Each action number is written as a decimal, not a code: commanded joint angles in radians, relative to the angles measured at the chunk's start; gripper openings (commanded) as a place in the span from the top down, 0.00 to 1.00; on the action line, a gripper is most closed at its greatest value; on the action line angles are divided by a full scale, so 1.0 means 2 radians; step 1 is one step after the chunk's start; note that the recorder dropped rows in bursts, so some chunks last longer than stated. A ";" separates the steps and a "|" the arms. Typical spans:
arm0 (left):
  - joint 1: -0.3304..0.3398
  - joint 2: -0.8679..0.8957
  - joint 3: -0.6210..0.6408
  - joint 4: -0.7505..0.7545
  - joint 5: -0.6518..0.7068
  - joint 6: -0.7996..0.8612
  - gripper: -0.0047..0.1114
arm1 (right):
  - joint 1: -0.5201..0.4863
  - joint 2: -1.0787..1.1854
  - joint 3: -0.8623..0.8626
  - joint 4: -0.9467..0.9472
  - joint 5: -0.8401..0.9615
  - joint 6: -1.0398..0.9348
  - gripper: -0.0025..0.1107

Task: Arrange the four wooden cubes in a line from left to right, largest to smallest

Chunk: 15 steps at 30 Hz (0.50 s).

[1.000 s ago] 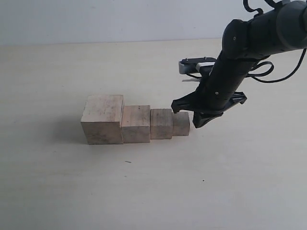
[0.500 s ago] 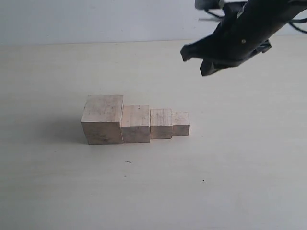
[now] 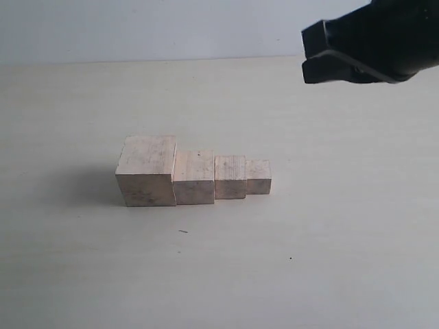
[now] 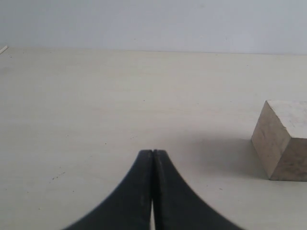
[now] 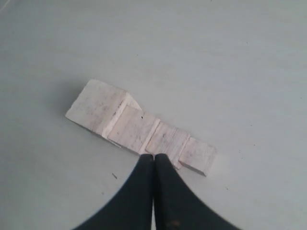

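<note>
Four pale wooden cubes stand touching in a row on the table. The largest cube [image 3: 146, 170] is at the left, then the second cube [image 3: 195, 177], the third cube [image 3: 230, 176] and the smallest cube [image 3: 258, 176] at the right. From above, the right wrist view shows the same row, from the largest cube [image 5: 96, 106] to the smallest cube [image 5: 198, 155]. My right gripper [image 3: 306, 51] [image 5: 153, 157] is shut and empty, high above and to the right of the row. My left gripper [image 4: 152, 153] is shut and empty, well above the table, with the largest cube [image 4: 284, 139] off to its side.
The pale table [image 3: 219, 274] stretches around the row, ending at a whitish wall [image 3: 137, 27] behind. A small dark speck [image 3: 183, 232] lies in front of the cubes.
My right gripper has lifted away from the smallest cube, rising and moving right to the top corner. The four cubes have stayed in place.
</note>
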 commanded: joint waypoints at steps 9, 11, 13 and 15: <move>0.002 -0.003 0.002 0.001 -0.006 0.000 0.96 | 0.001 -0.023 0.016 -0.009 0.007 -0.006 0.98; 0.002 -0.003 0.002 0.001 -0.006 0.000 0.96 | 0.001 -0.023 0.016 -0.009 0.007 -0.006 0.98; 0.002 -0.003 0.002 0.001 -0.006 0.000 0.96 | 0.001 -0.023 0.016 -0.009 0.007 -0.006 0.98; 0.002 -0.003 0.002 0.001 -0.006 0.000 0.96 | 0.001 -0.023 0.016 -0.009 0.007 -0.006 0.98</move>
